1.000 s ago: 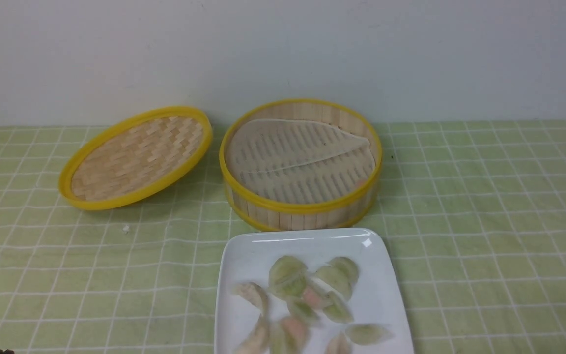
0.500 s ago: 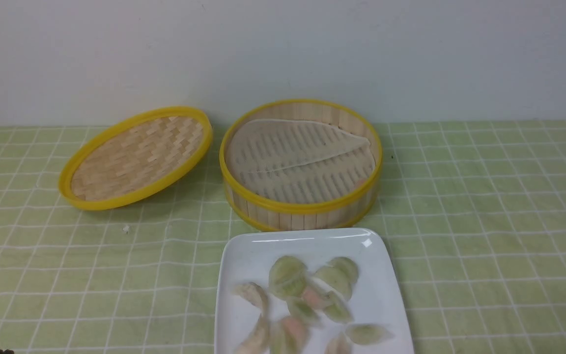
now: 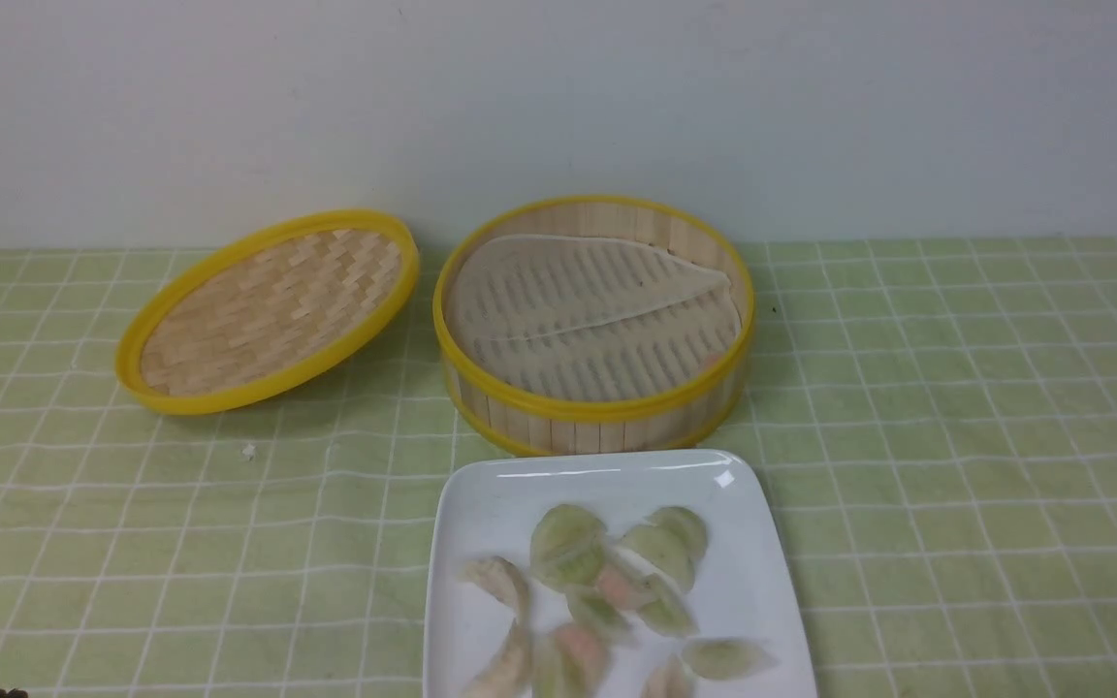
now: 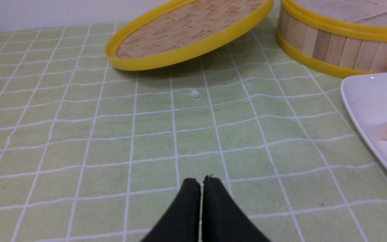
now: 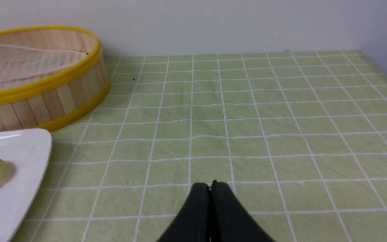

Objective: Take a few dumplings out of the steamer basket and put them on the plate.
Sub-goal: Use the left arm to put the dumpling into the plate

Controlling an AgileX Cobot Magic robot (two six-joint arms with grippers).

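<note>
Both sets of jaws are clenched on nothing, low over the worktop, with the dumplings [image 3: 607, 591] piled on the plate [image 3: 752, 591] between them, the steamer basket [image 3: 593, 330] just ahead; I judge any careless sweep inward could scatter them.

Little of the robot shows. In each wrist view only the fingers are seen: on the left gripper [image 4: 201, 183], two matte black fingers [image 4: 188, 208] that broaden from rounded tips, with a thin seam between them. The right gripper [image 5: 210, 186] looks the same, its black fingers [image 5: 225, 211] plain, without markings, screws or cables in view.
</note>
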